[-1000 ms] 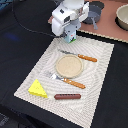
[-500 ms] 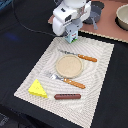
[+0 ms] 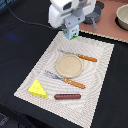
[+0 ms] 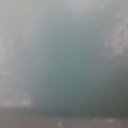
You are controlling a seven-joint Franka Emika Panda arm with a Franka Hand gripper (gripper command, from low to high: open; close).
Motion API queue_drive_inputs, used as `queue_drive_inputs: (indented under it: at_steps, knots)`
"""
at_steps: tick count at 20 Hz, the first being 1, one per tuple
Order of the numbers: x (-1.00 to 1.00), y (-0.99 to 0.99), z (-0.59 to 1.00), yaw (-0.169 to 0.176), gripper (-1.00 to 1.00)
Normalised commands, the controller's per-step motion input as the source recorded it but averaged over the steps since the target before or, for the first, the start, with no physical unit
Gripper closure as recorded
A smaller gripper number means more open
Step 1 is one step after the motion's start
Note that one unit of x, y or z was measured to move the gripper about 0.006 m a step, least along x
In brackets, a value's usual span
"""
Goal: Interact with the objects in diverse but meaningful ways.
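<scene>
The pale blue cube carton with green print (image 3: 71, 34) is being lifted over the far edge of the pale striped placemat (image 3: 100, 85), directly under the arm's white wrist housing. The gripper (image 3: 70, 29) sits right on top of it and has hold of it, but the housing hides the fingers, so I cannot tell how wide they stand. The wrist view gives no help: it is filled with a blurred teal-grey surface very close to the lens, with no edge or finger to make out.

Taking the tan round plate (image 3: 67, 65) in the middle of the placemat as the landmark, the carton is beyond the plate, toward the back of the scene and slightly to the exterior view's right of its centre. The yellow holed cheese wedge (image 3: 37, 88) lies on the near side of the plate toward the exterior view's left, close to the placemat's edge. The thin brown sausage (image 3: 67, 96) lies nearer still than the plate, flat and roughly parallel to the near edge of the mat.

An orange-handled knife (image 3: 80, 56) rests just beyond the plate, and an orange-handled fork (image 3: 65, 80) just in front of it. Well beyond the plate, toward the exterior view's right, a bowl (image 3: 123, 17) sits on a reddish surface.
</scene>
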Motion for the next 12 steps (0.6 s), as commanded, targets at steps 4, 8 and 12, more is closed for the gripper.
queue_drive_inputs:
  at_steps: [4,8,12]
  knots:
    - [-0.69,-0.65,-0.12,-0.001,1.0]
    - [-0.6,-0.77,-0.4,0.0,1.0]
    - [-0.62,-0.75,-0.53,0.0,1.0]
